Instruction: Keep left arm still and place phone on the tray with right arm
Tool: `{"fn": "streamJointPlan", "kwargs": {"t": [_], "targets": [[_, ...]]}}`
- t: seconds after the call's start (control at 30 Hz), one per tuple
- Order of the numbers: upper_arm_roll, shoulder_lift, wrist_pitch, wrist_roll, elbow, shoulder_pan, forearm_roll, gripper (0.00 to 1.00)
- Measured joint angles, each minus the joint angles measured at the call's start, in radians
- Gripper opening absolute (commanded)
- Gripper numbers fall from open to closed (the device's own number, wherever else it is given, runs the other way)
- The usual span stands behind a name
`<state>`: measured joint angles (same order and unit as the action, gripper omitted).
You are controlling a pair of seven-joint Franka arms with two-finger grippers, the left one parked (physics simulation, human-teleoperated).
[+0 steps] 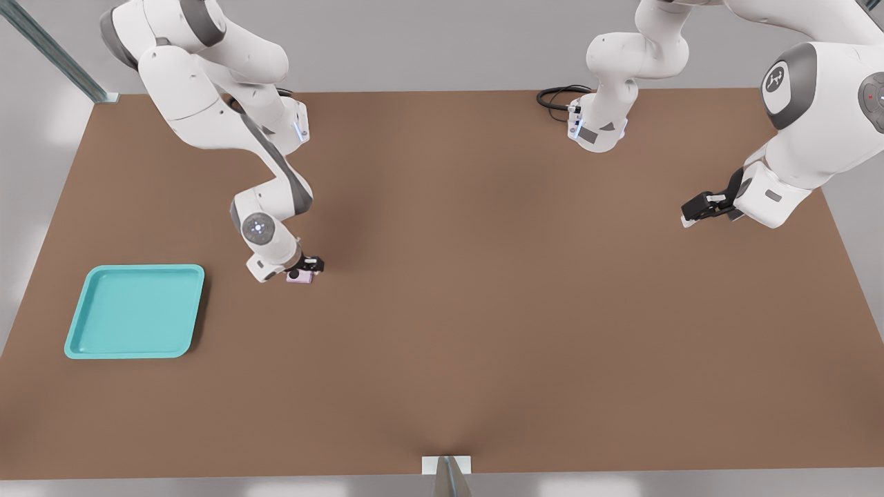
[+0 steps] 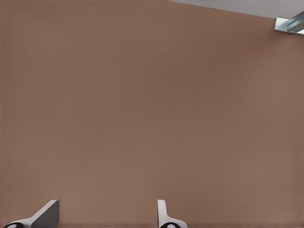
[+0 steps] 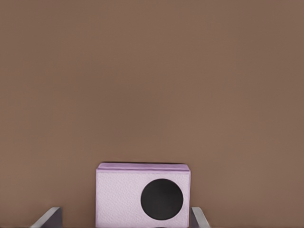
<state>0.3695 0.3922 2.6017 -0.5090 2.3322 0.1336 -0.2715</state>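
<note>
The small pale pink-lilac phone [image 1: 300,277] lies on the brown table [image 1: 483,310], well to the front view's right of the turquoise tray [image 1: 135,310]. My right arm's gripper [image 1: 304,269] hangs straight over the phone, low at the table. In the right wrist view the phone [image 3: 142,197] shows one black round lens and sits between the two fingertips [image 3: 51,216]. One finger is close against the phone's side. The other stands apart from it with table showing between. The gripper [image 3: 126,219] is open around the phone. The tray holds nothing.
The parked arm's gripper [image 1: 701,206] hovers at the front view's right. A black cable [image 1: 561,96] coils at the back edge, by an arm base. A metal strut [image 1: 97,90] marks the back left corner and a white bracket [image 1: 447,466] the front edge.
</note>
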Motion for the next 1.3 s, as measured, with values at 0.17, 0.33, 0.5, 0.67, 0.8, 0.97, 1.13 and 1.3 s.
{"fn": "streamJointPlan", "kwargs": {"t": [0.17,0.33,0.5,0.67,0.8,0.97,1.13,1.3], "targets": [[0.0,0.025,0.017,0.032,0.0,0.01,0.001,1.0],[0.0,0.027,0.026,0.059,0.001,0.04,-0.001,1.0],[0.0,0.026,0.027,0.082,0.012,0.058,-0.003,1.0],[0.007,0.026,0.029,0.103,0.025,0.072,0.002,0.66],[0.023,0.015,0.029,0.124,0.026,0.081,0.008,0.64],[0.035,-0.07,0.006,0.149,0.012,0.128,0.011,0.65],[0.021,-0.061,-0.01,0.223,-0.047,0.329,0.012,0.66],[-0.021,-0.027,-0.016,0.369,-0.146,0.507,0.013,0.67]]}}
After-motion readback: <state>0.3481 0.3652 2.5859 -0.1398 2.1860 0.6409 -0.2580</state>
